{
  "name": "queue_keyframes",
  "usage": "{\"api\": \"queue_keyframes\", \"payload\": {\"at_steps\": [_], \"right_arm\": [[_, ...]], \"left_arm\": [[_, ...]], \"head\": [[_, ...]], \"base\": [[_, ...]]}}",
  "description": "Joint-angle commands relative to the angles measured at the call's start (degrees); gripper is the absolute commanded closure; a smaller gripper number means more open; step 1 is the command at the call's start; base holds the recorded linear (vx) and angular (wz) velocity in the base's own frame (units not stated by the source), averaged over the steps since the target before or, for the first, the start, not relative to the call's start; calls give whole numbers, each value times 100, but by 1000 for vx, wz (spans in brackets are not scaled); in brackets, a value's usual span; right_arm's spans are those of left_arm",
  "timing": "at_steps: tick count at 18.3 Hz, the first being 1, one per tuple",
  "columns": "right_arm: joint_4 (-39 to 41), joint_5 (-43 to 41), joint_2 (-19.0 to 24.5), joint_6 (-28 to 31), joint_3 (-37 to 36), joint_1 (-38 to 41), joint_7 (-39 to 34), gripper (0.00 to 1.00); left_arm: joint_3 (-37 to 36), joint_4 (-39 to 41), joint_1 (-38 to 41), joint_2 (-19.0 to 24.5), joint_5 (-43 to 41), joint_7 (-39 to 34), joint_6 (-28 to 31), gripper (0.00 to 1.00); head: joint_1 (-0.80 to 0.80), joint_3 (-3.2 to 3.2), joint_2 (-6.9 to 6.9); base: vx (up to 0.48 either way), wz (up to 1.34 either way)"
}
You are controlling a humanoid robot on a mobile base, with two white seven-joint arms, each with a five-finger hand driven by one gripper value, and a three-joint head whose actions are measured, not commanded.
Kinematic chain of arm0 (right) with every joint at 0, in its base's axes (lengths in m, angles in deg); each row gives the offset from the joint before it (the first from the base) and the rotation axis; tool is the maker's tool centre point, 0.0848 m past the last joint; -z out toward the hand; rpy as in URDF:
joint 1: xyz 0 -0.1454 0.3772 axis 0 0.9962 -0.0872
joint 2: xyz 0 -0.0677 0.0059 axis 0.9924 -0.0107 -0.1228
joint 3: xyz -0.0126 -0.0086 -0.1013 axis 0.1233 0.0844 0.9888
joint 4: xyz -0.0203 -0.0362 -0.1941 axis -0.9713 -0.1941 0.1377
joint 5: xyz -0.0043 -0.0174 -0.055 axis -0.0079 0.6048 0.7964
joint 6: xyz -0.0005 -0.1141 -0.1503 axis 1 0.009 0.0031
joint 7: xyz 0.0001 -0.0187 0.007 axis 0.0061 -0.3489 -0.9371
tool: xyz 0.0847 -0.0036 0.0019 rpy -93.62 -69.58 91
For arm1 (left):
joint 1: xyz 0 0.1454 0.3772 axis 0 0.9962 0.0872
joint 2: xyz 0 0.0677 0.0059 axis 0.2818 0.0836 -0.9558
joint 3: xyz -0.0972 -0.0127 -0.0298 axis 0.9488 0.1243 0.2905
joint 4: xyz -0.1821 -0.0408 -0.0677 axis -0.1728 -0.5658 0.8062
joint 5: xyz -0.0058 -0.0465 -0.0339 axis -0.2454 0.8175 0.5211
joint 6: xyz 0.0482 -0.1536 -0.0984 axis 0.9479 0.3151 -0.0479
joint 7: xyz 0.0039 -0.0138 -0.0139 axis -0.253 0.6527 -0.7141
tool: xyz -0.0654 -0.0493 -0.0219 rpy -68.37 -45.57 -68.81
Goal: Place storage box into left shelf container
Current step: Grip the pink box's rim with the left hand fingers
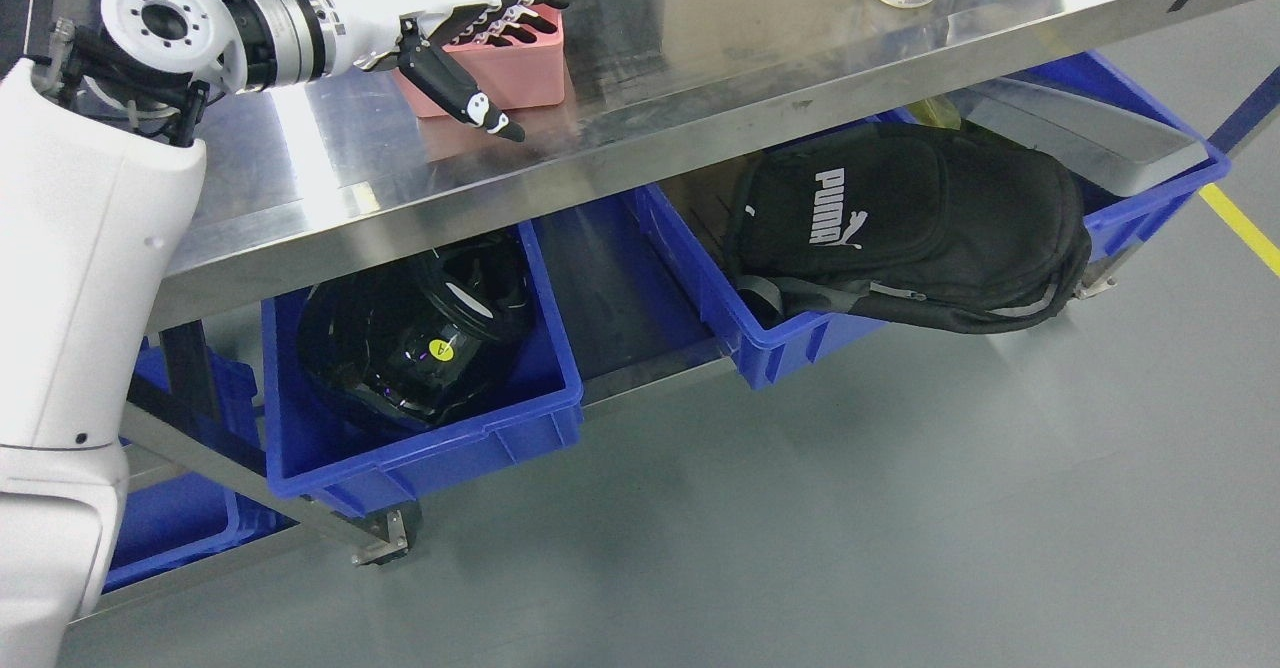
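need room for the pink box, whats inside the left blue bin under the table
The left blue bin holds a glossy black helmet-like object with a yellow sticker. The steel tabletop hides the bin's back part.

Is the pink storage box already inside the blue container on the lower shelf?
No, the pink storage box stands on the steel table top, at the left hand.
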Motion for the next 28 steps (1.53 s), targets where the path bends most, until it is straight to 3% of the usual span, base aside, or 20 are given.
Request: {"api": "queue_keyframes", "payload": {"at_steps": [1, 13, 17, 23, 28], "right_arm": [[100, -9, -100, -1, -18, -35, 3, 0], [100, -9, -100, -1, -18, -35, 3, 0], [100, -9, -100, -1, -18, -35, 3, 0], [100, -9, -100, -1, -18, -35, 3, 0], [100, -9, -100, -1, -18, -35, -6, 0]], "left_arm": [[202, -11, -228, 38, 78, -78, -76, 10], [-53, 340, 97, 689, 193, 387, -67, 10], [-62, 323, 80, 601, 166, 414, -67, 10], [-167, -28, 97, 312, -132, 388, -41, 18], [-53, -328, 88, -110, -203, 379, -50, 37]], "head": [[0, 0, 0], [0, 0, 0], [0, 0, 0], [0, 0, 0], [0, 0, 0]], "base": [[1, -42], [0, -3], [0, 0], [0, 0], [0, 0]]}}
